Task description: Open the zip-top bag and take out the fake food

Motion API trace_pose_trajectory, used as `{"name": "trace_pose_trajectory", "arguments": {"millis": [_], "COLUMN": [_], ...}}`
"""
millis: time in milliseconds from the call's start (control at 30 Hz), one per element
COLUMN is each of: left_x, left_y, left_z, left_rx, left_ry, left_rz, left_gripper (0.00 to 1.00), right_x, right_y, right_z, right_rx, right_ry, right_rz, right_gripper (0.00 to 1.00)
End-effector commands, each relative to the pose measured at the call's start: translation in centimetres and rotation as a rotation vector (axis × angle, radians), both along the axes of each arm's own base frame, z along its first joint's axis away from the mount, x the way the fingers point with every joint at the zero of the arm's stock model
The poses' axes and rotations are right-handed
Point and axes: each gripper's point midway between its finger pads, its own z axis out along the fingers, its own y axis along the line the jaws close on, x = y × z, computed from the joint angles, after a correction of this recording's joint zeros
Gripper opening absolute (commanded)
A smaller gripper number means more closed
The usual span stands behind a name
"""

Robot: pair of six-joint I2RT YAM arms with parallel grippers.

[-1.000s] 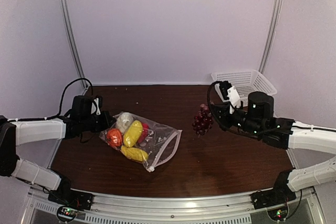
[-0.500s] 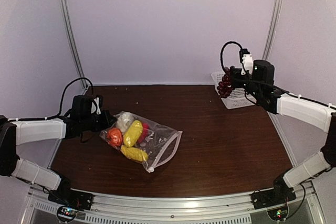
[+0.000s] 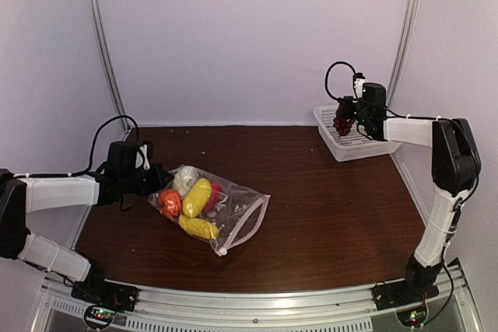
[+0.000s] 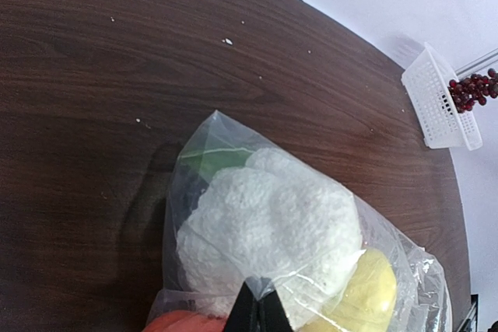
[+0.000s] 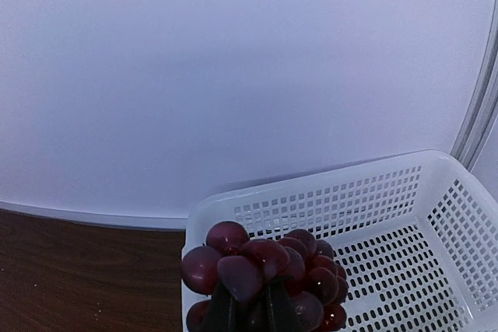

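The clear zip-top bag lies on the table left of centre, its pinkish-white zip strip at the near right end. Inside are a white piece, yellow pieces, an orange piece and a red piece. My left gripper is shut on the bag's plastic at its left end, seen in the left wrist view. My right gripper is shut on the dark purple grape cluster and holds it in the air above the near corner of the white mesh basket.
The white mesh basket stands at the back right of the dark wood table. White walls and metal poles close in the back and sides. The left arm's cable loops at the far left.
My right gripper has carried the grape cluster from the table's middle right to above the basket at the back right. The left gripper and the bag have not moved.
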Motion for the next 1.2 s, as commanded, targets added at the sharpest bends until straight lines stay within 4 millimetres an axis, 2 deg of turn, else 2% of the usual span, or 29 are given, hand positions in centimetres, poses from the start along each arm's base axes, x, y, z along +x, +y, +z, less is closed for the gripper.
{"name": "trace_pose_trajectory", "arguments": {"millis": [0,100,133,200,233,367,433,533,633,800,1033,1167], "left_x": [0.6,0.6,0.6,0.7,0.7,0.6,0.5,0.3,0.2,-0.1,-0.1,-0.2], "left_y": [0.1,0.0,0.0,-0.2,-0.3,-0.6,-0.6,-0.6,-0.7,-0.7,-0.8,-0.9], "left_z": [0.5,0.6,0.5,0.3,0.2,0.1,0.1,0.1,0.1,0.1,0.0,-0.2], "left_rx": [-0.012,-0.015,-0.016,-0.02,-0.022,-0.028,-0.027,-0.029,-0.031,-0.034,-0.038,-0.042], "left_ry": [-0.035,-0.037,-0.036,-0.03,-0.027,-0.024,-0.024,-0.025,-0.024,-0.022,-0.014,-0.007], "left_rz": [0.001,0.0,-0.003,-0.012,-0.018,-0.032,-0.035,-0.04,-0.046,-0.05,-0.058,-0.061], "left_gripper": [0.0,0.0,0.0,0.0,0.0,0.0,0.0,0.0,0.0,0.0,0.0,0.0], "right_x": [2.0,2.6,2.6,2.2,1.9,-0.1,-1.4,-3.8,-7.1,-13.8,-23.8,-28.4], "right_y": [0.8,1.2,1.2,1.3,1.3,1.1,1.3,2.7,5.4,11.5,19.3,22.6], "right_z": [-0.8,-2.7,-2.9,-2.8,-2.7,-1.7,-0.9,-1.0,-1.1,-2.3,-5.6,-8.6], "right_rx": [0.005,-0.004,-0.001,0.005,0.007,0.013,0.024,0.053,0.066,0.042,-0.022,-0.047], "right_ry": [0.0,0.045,0.05,0.051,0.052,0.035,0.025,0.029,0.02,0.008,0.025,0.067], "right_rz": [0.036,0.048,0.052,0.058,0.06,0.067,0.092,0.177,0.299,0.509,0.787,0.9], "right_gripper": [0.0,0.13,0.21,0.42,0.48,0.61,0.63,0.63,0.62,0.61,0.57,0.52]}}
